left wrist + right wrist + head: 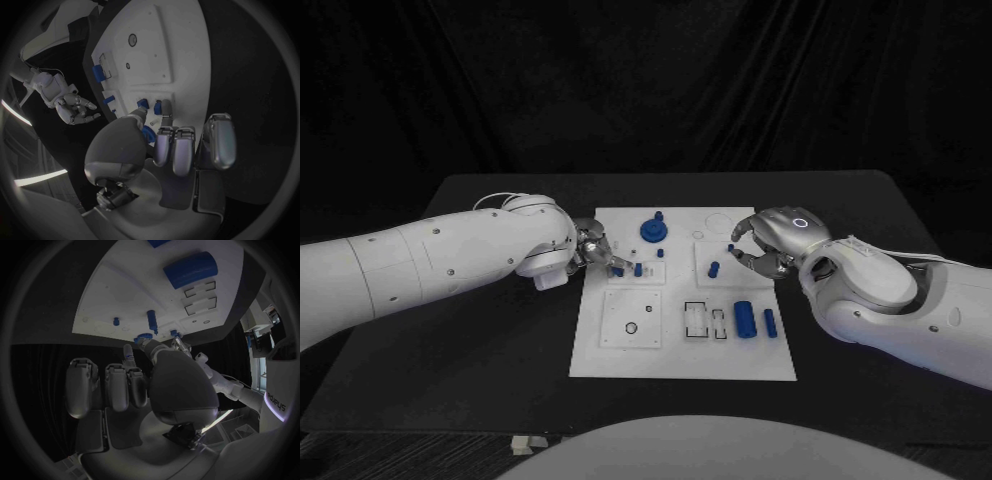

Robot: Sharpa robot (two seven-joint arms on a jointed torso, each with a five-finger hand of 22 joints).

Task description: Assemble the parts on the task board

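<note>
Black table underneath it all, task board sitting mid-table as the landmark for everything else.

Left hand parked over the board's left edge, toward the far end. Fingers curled forward and bunched close, tips down among the small blue pegs standing in the board's left-hand block. Looks like a blue part tucked against the thumb in the left wrist view, but can't tell for sure whether actually pinched or just touched.

Right hand hovering at the board's far right corner, fingers curled in, seemingly on nothing. Short blue peg just inboard of those fingertips, near but apart.

Blue knob standing at the board's far middle, between the two hands. Blue cylinder and a slimmer blue pin lying toward the board's near right, well away from both hands.

Risk from here, probably: left fingertips crowded tight among upright pegs, so any sideways nudge could tip a neighbour or jam the part crooked in its hole. Also a chance of shoving the whole board, if not fixed down.
</note>
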